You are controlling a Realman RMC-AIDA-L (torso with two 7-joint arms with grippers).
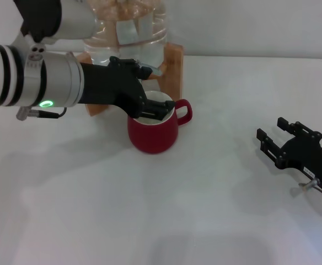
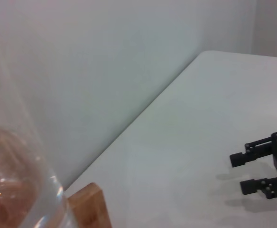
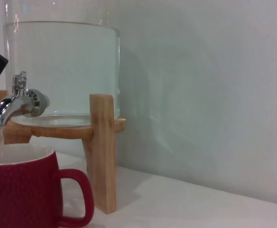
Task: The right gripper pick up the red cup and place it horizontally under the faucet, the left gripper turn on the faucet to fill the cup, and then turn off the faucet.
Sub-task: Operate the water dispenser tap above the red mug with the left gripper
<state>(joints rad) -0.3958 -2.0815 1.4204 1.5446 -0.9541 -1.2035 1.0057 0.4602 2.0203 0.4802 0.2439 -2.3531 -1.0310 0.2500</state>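
Red cup (image 1: 153,132) stands upright on the white desk (image 1: 205,210), directly below the faucet (image 3: 16,102), handle pointing toward the right gripper's side. In the right wrist view a thin stream of water runs from the spout down into the cup's white inside. The faucet sits at the base of a clear water jar (image 3: 62,66) held in a wooden stand (image 3: 100,147); the jar is mostly full.

Left gripper (image 1: 153,109) reaches in over the cup's mouth, just in front of the faucet, fingers (image 1: 160,112) hovering above the rim at the far side of the cup. Those fingers are spread; whether they are touching the lever, cannot tell: they overlap the cup rim and hide the tap in the head view. Green light shows on the left arm's wrist band.

Right gripper (image 1: 272,135) rests low near the desk, well apart from the cup, on the handle side. Its fingers (image 2: 245,158) are spread with a clear gap, holding nothing, tips pointing toward the cup and the jar.
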